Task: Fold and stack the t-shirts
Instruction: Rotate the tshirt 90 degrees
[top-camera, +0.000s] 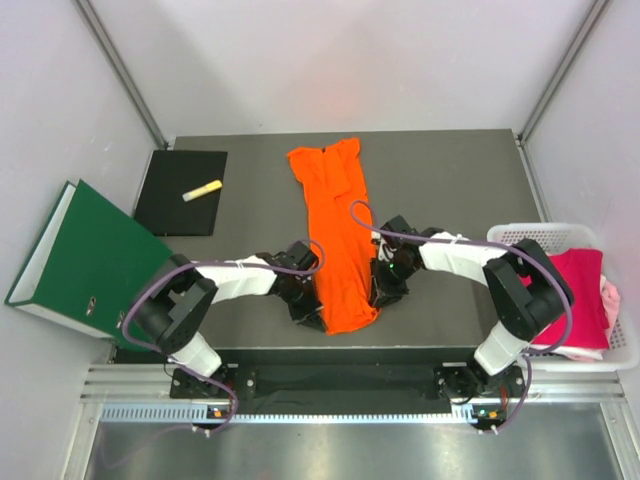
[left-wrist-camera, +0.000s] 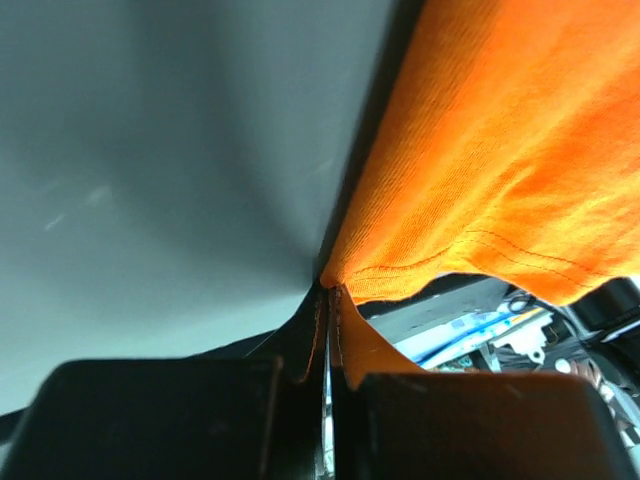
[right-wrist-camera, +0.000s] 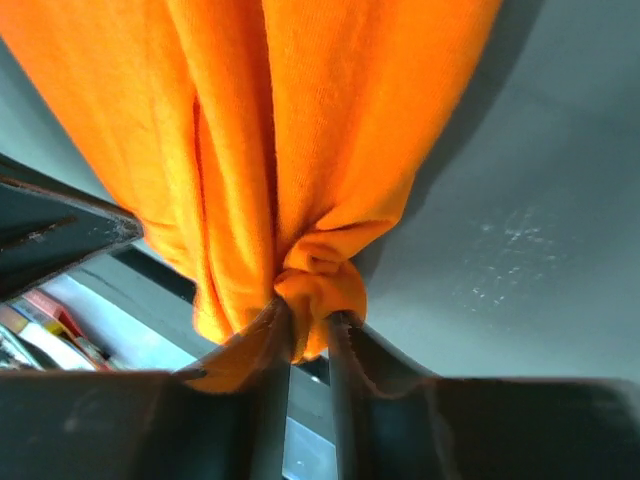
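Note:
The bright orange t-shirt (top-camera: 336, 232) lies as a long narrow strip down the middle of the dark table, collar end far, hem end near. My left gripper (top-camera: 308, 305) is shut on the hem's left corner; the left wrist view shows orange cloth (left-wrist-camera: 480, 150) pinched at the fingertips (left-wrist-camera: 330, 288). My right gripper (top-camera: 378, 290) is shut on a bunched wad of the hem's right side (right-wrist-camera: 315, 285). The magenta t-shirt (top-camera: 582, 290) and a pale pink t-shirt (top-camera: 609, 300) lie in the white basket at the right.
A white basket (top-camera: 540, 233) stands at the table's right edge. A black folder (top-camera: 180, 190) with a yellow marker (top-camera: 202, 190) lies at the far left. A green binder (top-camera: 85, 260) leans off the left edge. The table's near edge (top-camera: 330, 352) is just below both grippers.

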